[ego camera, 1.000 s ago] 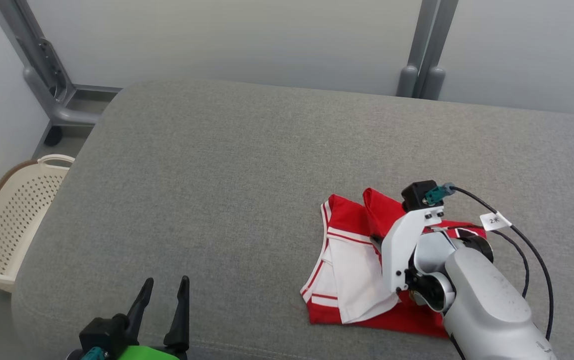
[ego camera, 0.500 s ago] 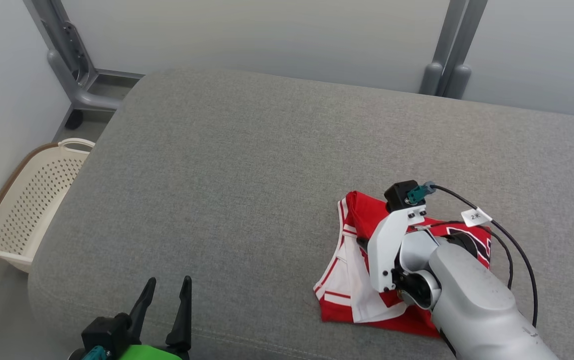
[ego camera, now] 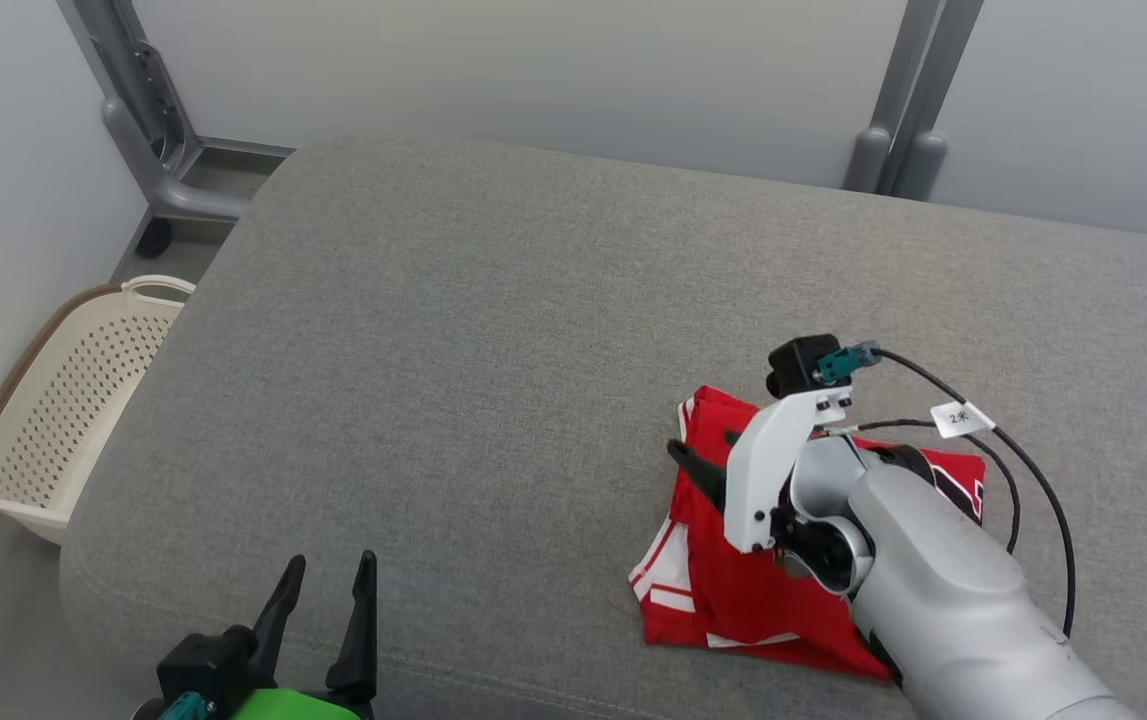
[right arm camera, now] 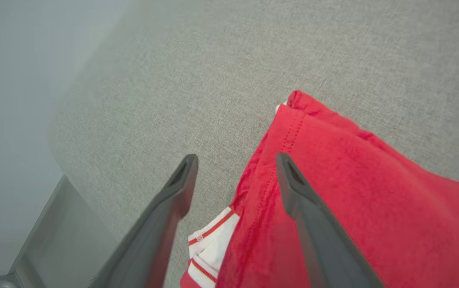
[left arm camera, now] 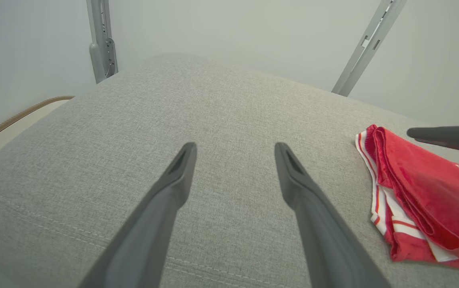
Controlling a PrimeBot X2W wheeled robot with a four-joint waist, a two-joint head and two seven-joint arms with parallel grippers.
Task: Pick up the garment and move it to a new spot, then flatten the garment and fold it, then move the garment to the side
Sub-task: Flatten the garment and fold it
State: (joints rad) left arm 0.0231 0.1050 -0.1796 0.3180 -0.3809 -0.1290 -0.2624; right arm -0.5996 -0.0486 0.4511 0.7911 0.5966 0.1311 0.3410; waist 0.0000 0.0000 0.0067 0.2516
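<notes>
Right fingers (right arm camera: pixel 161 232) now apart above garment (right arm camera: pixel 373 180)

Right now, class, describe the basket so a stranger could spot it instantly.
Start at the broad grey fabric cushion. Beside its left edge, on the floor, sits the cream perforated plastic basket. Its holes and brown-trimmed rim set it apart from the folded red-and-white garment.

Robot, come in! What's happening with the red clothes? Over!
Both open: left gripper over the cushion, right gripper above the garment. Garment folded on the cushion, not held. Basket off the cushion's left, not in the way.
</notes>
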